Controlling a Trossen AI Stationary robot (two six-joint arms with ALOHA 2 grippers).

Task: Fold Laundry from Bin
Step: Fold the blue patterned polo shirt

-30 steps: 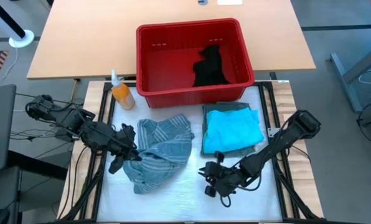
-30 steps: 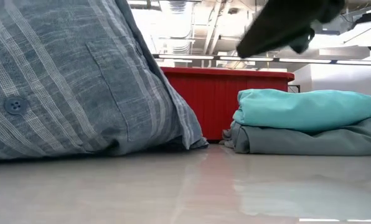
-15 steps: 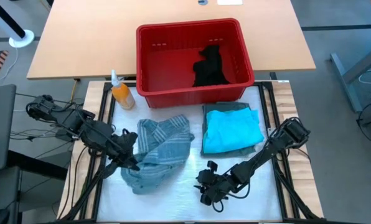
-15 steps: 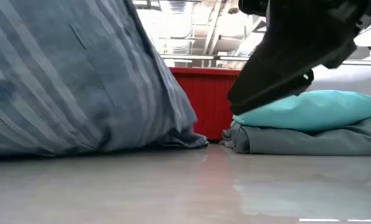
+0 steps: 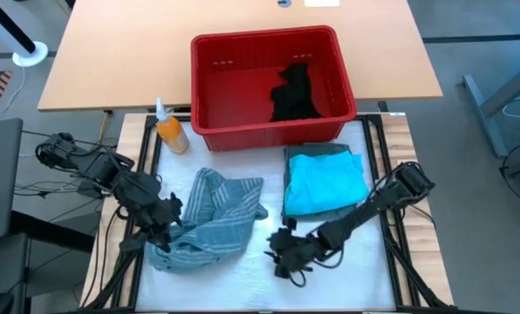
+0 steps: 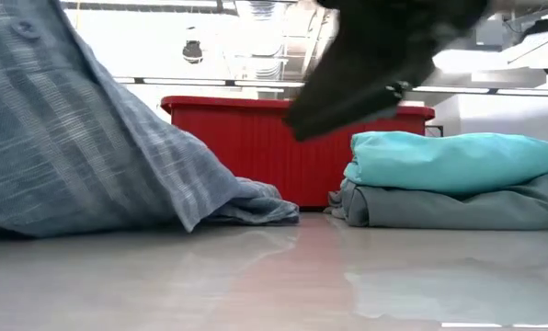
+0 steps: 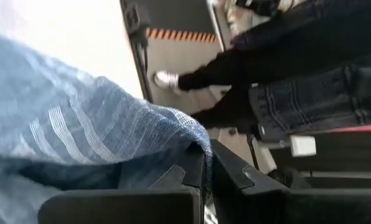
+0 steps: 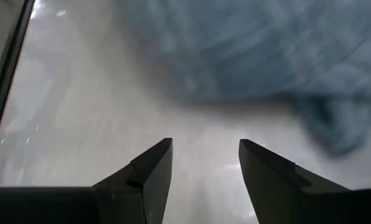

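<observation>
**Left gripper clamped on the striped shirt, right gripper empty beside it**

Closed tightly on a fold of the blue-grey striped button shirt point(image 5: 209, 220), the left gripper point(image 5: 161, 232) is seen at that garment's left edge, cloth being pinched between its dark fingers point(image 7: 173, 186) in the left wrist view. The shirt is lifted at that side and is draped down onto the pale glossy table top point(image 5: 260, 283), where its remainder lies crumpled. The right gripper point(image 5: 280, 255) is held low over bare table just right of the shirt, its jaws parted with nothing between them. Behind it, a folded bright turquoise garment point(image 5: 327, 181) is stacked on a folded grey-green garment point(image 6: 458, 207). Farther back, the red slotted plastic bin point(image 5: 209, 87) is placed, with a black garment point(image 5: 295, 94) heaped inside. An orange spray bottle point(image 5: 170, 129) stands beside the bin's left front corner.
</observation>
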